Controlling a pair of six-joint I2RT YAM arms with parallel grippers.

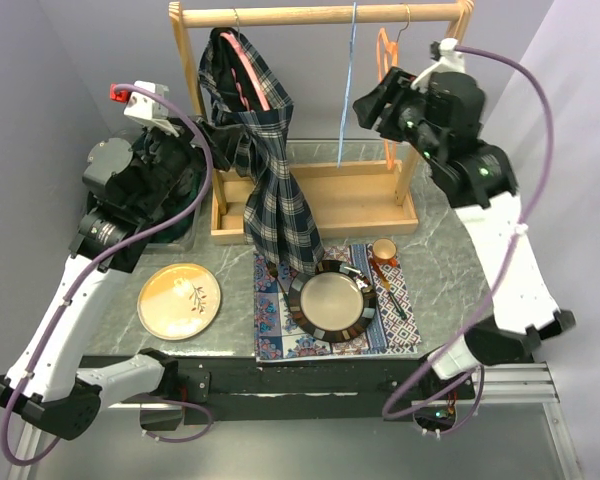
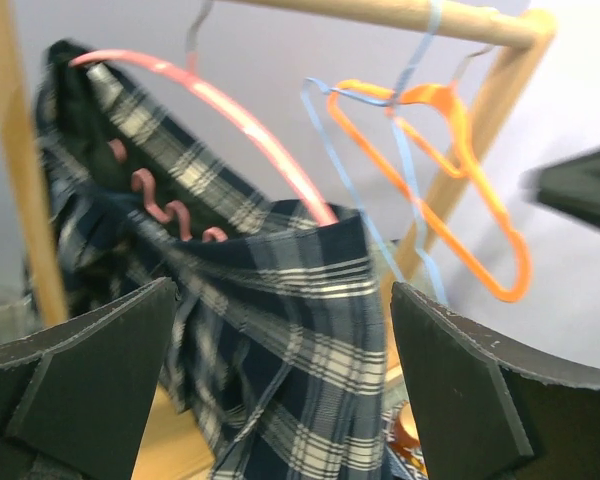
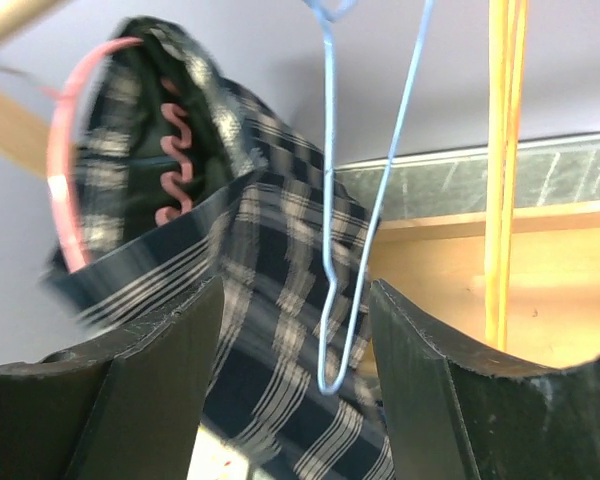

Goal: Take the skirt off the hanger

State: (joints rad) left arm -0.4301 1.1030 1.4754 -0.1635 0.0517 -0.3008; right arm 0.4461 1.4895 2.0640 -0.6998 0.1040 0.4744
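The pink plastic hanger point(image 1: 248, 62) was mostly buried in the navy-and-white plaid skirt point(image 1: 272, 180). Only its top arc and the wavy inner clips poked out. The skirt hung at the 11 o'clock end of the wooden rack point(image 1: 320, 15) and draped over the rack's base, with its hem reaching the patterned placemat point(image 1: 280, 325) beside the dark-rimmed round plate point(image 1: 332, 300).

In the right wrist view, the light blue wire hanger point(image 3: 330, 250) ran out past the top edge. There was a thin orange-yellow upright strip point(image 3: 505, 150) at 3 o'clock, but I couldn't tell if it was a hanger or a post.

The left gripper point(image 2: 282, 305) had its fingers spread wide and was gripping nothing. The right gripper point(image 3: 295, 300) was the same, spread and empty.

The tabletop point(image 1: 450, 260) was grey marbled, with a yellow round plate point(image 1: 179, 300) at 8 o'clock and pale lilac walls point(image 1: 40, 80) around it.
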